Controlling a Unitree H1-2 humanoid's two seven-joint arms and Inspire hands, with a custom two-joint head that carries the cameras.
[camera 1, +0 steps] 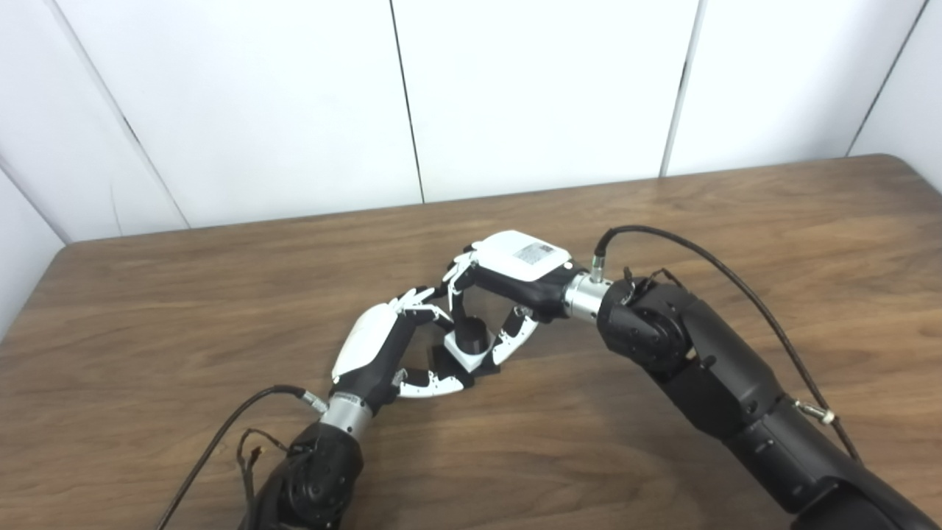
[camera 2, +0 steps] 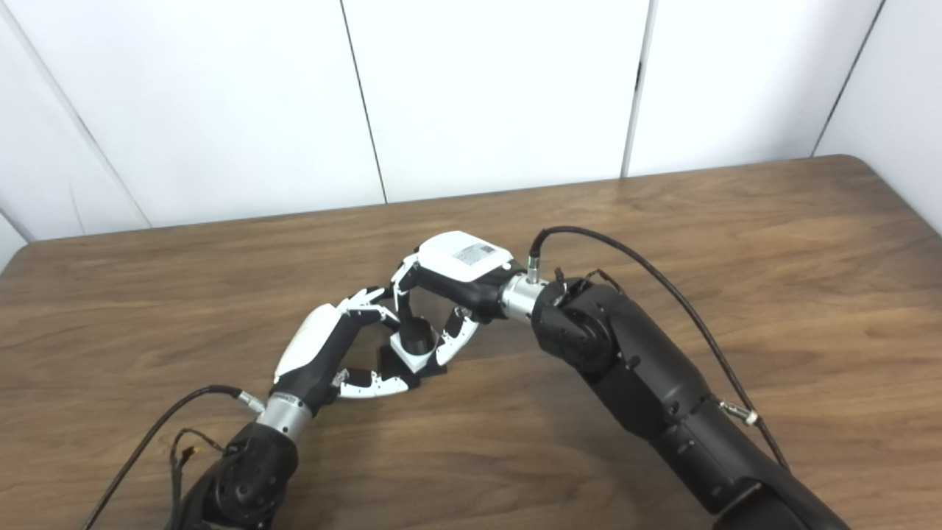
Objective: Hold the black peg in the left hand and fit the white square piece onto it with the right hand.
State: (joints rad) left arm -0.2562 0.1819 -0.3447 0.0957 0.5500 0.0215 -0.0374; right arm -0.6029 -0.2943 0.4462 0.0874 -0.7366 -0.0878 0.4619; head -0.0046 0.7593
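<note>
The black peg [camera 1: 472, 333] stands upright on its black base at the middle of the wooden table [camera 1: 662, 221]. The white square piece [camera 1: 464, 358] sits around the peg, low on it, and the peg's top sticks out above it. My left hand [camera 1: 379, 346] is closed on the peg's base from the left, with its thumb [camera 1: 434, 383] along the front. My right hand [camera 1: 515, 276] reaches over from the right, its fingers behind the white piece and its thumb [camera 1: 513, 337] against its right side. The same shows in the right eye view, with the peg [camera 2: 416, 331] between both hands.
Cables loop from both wrists, one over the right forearm [camera 1: 706, 258] and one beside the left forearm [camera 1: 221, 434]. A white panelled wall [camera 1: 515, 88] stands behind the table's far edge. The table's right corner lies at the far right.
</note>
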